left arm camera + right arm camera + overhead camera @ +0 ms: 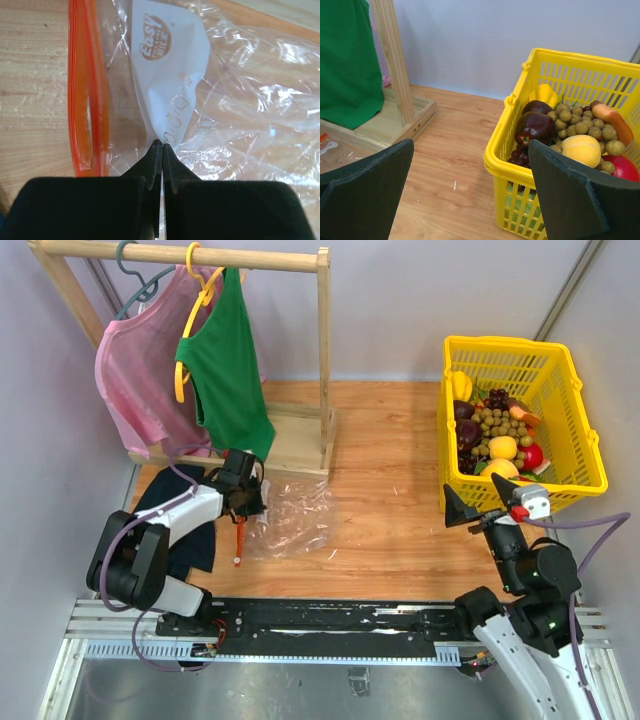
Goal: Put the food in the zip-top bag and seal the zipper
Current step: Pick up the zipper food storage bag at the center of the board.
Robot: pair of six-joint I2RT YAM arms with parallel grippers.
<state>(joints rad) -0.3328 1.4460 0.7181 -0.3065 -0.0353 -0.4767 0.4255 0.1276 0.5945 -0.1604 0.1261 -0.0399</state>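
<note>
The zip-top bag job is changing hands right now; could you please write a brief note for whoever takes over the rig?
Left gripper: jaws shut on the zip-top bag, at its white label, near the zipper.
Right gripper: jaws open, empty, facing the yellow basket.
The food lies in the basket; the bag lies flat on the table, nothing seen inside.
Done: bag gripped. Left: load the food, seal the zipper.

- You have a pale wall (400, 310) behind the wooden tabletop (390, 490).
- Your wooden clothes rack (325, 360) stands far left, holding a pink top (135, 380) and a green top (225, 370).
</note>
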